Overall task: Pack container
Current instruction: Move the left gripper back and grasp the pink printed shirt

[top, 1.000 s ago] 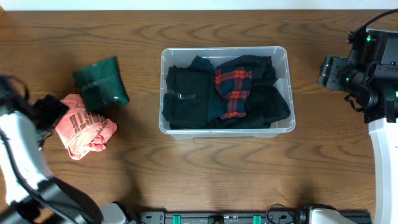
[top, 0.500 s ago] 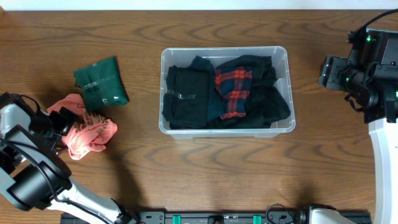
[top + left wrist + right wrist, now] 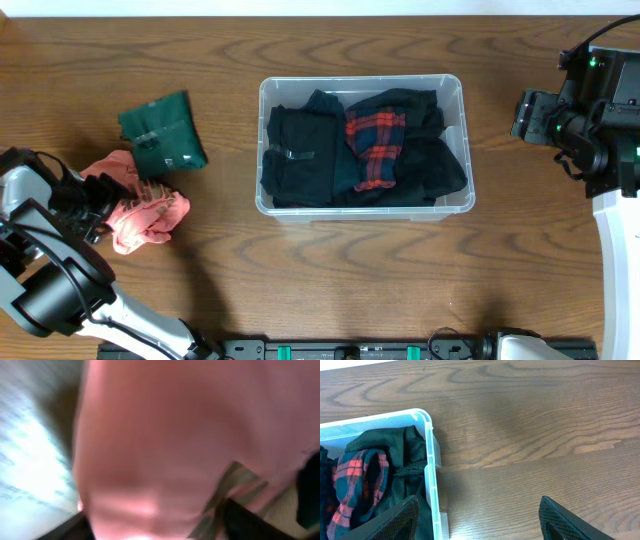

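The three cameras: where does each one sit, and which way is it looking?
Overhead: above the table, looking straight down on the container, pink cloth, left arm and right arm.
Left wrist: right against the pink cloth, blurry; dark fingers at the bottom.
Right wrist: looks down at the container's corner; right gripper fingers show, spread apart.
Shared: overhead and right wrist both show the red plaid cloth.
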`<state>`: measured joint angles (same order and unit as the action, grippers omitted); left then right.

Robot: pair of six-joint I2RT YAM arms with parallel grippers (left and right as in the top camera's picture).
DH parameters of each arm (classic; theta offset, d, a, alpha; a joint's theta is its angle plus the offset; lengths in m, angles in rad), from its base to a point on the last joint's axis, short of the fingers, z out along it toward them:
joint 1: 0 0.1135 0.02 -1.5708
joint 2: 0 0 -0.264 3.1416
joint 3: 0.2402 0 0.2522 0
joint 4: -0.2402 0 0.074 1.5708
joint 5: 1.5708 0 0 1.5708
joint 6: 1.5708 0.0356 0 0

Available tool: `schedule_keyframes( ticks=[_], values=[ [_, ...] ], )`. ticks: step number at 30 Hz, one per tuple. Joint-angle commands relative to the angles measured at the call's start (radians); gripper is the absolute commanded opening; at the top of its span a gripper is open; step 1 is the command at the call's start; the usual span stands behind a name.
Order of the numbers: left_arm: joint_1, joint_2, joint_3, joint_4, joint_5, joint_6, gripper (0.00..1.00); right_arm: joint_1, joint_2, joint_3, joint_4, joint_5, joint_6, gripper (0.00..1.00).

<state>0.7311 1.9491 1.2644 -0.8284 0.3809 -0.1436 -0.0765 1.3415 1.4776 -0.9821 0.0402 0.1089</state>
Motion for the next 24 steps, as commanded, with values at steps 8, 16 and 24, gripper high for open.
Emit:
schedule_keyframes(
  ticks=[8, 16, 24],
  values=[
    [-0.017, -0.003, -0.004, -0.060, 0.088, 0.035, 0.06, -0.007, -0.005, 0.000, -0.002, 0.000, -0.014, 0.75],
    [-0.017, -0.282, 0.012, -0.089, 0.235, 0.034, 0.06, -0.007, -0.005, 0.000, -0.002, 0.000, -0.014, 0.75],
    [-0.088, -0.681, 0.024, -0.099, 0.374, -0.062, 0.06, -0.007, -0.005, 0.000, -0.002, 0.000, -0.014, 0.75]
  ],
)
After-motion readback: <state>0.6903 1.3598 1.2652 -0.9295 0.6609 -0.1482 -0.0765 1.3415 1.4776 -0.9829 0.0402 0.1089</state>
